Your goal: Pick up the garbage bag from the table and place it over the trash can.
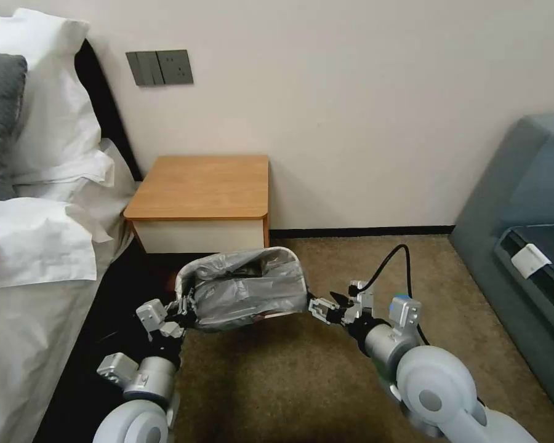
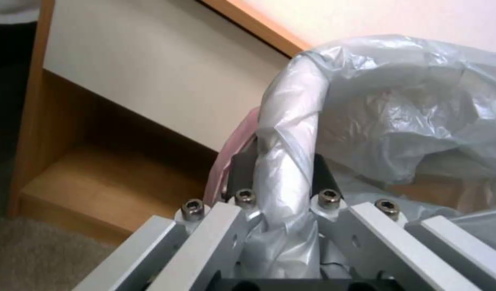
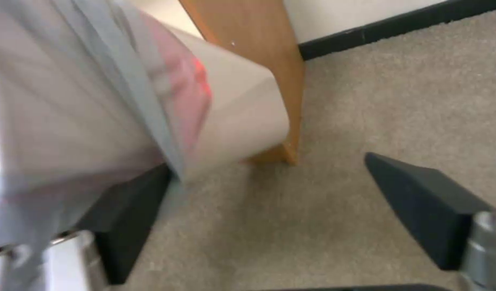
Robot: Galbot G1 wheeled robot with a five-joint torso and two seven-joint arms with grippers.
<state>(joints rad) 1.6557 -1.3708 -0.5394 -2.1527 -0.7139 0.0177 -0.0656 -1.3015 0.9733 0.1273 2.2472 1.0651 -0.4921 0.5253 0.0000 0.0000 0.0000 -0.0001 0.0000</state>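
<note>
The garbage bag (image 1: 246, 289), crinkly grey plastic, is draped over the trash can (image 1: 278, 250), which is held up off the carpet just in front of the table (image 1: 203, 184). My left gripper (image 1: 186, 309) is at the can's left side. In the left wrist view, the left gripper (image 2: 280, 171) is shut on the bag-wrapped rim, the bag (image 2: 399, 101) bulging beyond and a pink edge beside one finger. My right gripper (image 1: 319, 306) is open beside the can's right side. In the right wrist view its fingers (image 3: 420, 202) stand wide apart over carpet, the bag's hem (image 3: 70, 101) hanging by the other finger and the can's beige wall (image 3: 242, 113) bare below.
A bed with white pillows (image 1: 43, 215) runs along the left, close to my left arm. A grey sofa (image 1: 523, 215) stands at the right. The wall is behind the table. Carpet (image 1: 351, 258) lies open to the right of the can. A black cable (image 1: 394, 258) loops over my right wrist.
</note>
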